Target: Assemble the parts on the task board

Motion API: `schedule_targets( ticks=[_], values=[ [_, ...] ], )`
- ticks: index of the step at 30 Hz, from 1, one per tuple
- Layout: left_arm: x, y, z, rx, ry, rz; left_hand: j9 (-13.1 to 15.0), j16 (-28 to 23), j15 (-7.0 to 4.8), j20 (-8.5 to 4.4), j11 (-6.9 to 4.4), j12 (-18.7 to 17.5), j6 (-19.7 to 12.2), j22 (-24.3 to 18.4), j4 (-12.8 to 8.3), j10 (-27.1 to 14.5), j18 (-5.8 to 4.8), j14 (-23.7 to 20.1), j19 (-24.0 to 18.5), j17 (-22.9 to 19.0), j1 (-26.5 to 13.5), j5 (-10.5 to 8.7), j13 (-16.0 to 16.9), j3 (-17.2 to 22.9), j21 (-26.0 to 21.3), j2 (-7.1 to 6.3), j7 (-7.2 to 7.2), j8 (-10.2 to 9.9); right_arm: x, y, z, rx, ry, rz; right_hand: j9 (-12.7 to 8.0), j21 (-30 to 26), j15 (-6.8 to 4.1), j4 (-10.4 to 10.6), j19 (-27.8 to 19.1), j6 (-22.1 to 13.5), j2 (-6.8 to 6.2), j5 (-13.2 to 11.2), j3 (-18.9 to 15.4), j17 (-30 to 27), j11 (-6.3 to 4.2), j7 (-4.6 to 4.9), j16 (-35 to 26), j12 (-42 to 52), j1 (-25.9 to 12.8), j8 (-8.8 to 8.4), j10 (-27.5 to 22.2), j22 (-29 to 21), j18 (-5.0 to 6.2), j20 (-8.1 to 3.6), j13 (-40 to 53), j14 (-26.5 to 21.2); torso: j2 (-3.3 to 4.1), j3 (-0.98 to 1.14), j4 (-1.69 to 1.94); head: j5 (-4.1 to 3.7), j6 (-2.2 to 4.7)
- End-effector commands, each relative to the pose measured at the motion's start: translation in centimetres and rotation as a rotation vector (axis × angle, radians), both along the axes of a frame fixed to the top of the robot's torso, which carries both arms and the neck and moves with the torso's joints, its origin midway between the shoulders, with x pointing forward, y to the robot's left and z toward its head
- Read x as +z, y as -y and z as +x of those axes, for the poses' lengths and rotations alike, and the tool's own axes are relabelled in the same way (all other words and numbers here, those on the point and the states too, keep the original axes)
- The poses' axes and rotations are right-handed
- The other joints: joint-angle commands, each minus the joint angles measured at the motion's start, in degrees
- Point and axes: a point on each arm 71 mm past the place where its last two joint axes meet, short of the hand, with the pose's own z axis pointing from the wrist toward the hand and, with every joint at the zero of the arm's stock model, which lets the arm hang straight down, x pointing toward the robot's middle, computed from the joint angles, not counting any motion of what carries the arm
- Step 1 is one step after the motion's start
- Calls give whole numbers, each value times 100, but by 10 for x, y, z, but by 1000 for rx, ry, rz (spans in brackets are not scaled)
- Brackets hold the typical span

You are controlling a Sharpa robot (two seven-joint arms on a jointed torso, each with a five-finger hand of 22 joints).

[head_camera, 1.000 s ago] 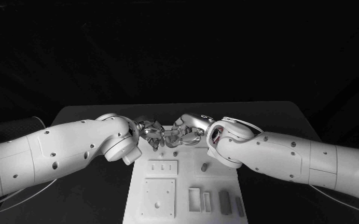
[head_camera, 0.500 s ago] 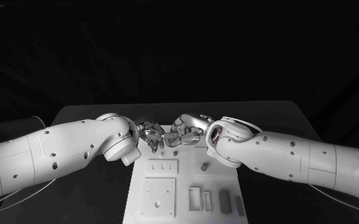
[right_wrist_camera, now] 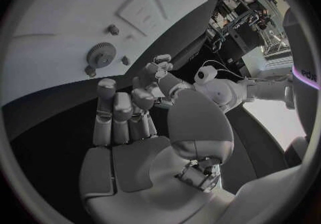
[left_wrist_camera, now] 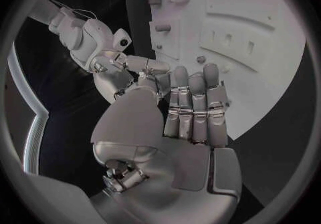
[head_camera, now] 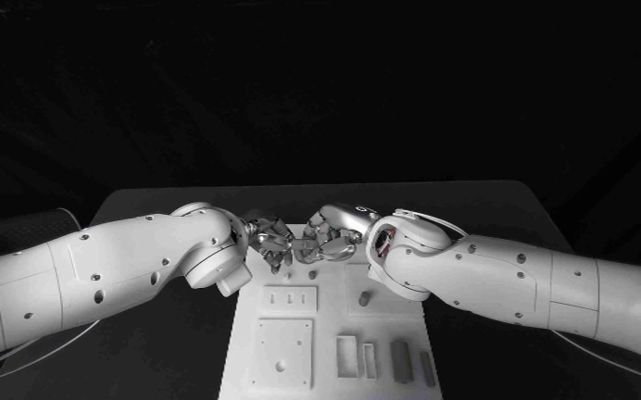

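The task board (head_camera: 327,344) is cut off at its near end by the picture's edge, and its far end is hidden behind the left robot hand (head_camera: 274,241) and right robot hand (head_camera: 332,238); whether anything is held cannot be told.

Head camera looks down on task board (head_camera: 320,326); 2 wrist cameras close behind fingers (left_wrist_camera: 194,106), sharing board.

My left hand (head_camera: 272,239) and my right hand (head_camera: 330,236) meet fingertip to fingertip above the far end of the task board (head_camera: 257,312), which lies lengthwise on the table (head_camera: 160,204) before me. A small peg (head_camera: 363,298) stands on the board just nearer me than my right hand. Toward the near end, several long parts (head_camera: 401,361) lie side by side at the board's right. A gear (right_wrist_camera: 101,55) sits on the board near its far end.
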Motion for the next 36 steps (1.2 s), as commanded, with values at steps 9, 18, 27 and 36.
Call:
schedule_targets(
  ticks=[9,18,27,36],
  values=[
    [3,2,0,16,25,-30,84,141,-38,-8,24,39,12,103,-27,5,32,-38,32,-176,300,-63,21,536,-63,-155,14,-83,-1,-3,-1,17,0,-20,11,27,-27,11,13,35,34,27,26,-8,-13,-5,21,-2,-43,18,-1,66,89,-38,2,6,0,4,3,1,-11],
    [3,1,1,22,20,-29,128,209,-9,16,66,4,-59,184,-40,-70,7,-122,-18,-315,903,170,6,577,-147,-25,57,-169,0,-3,-1,16,1,-20,12,27,-28,12,15,37,36,26,27,-9,-14,-6,20,-2,-46,18,-1,66,89,-39,3,8,-1,4,6,11,-14],
    [1,2,0,9,-3,-15,134,234,8,31,87,-19,-87,201,-33,-97,-2,-150,-18,-367,1075,110,-14,778,-187,-150,78,-209,-1,-3,-1,16,1,-21,14,27,-29,14,17,38,42,27,29,-9,-14,-7,20,-3,-50,17,0,65,89,-40,4,10,3,4,4,15,-25],
    [1,2,0,12,-9,-9,125,256,22,44,127,-70,-162,218,-27,-169,-7,-185,-30,-401,1069,106,-46,834,-221,-178,119,-272,-1,-3,-2,16,0,-21,17,27,-30,14,19,42,50,30,32,-10,-16,-8,21,-2,-53,17,2,64,89,-42,5,13,0,1,-1,1,-28]
  ],
)
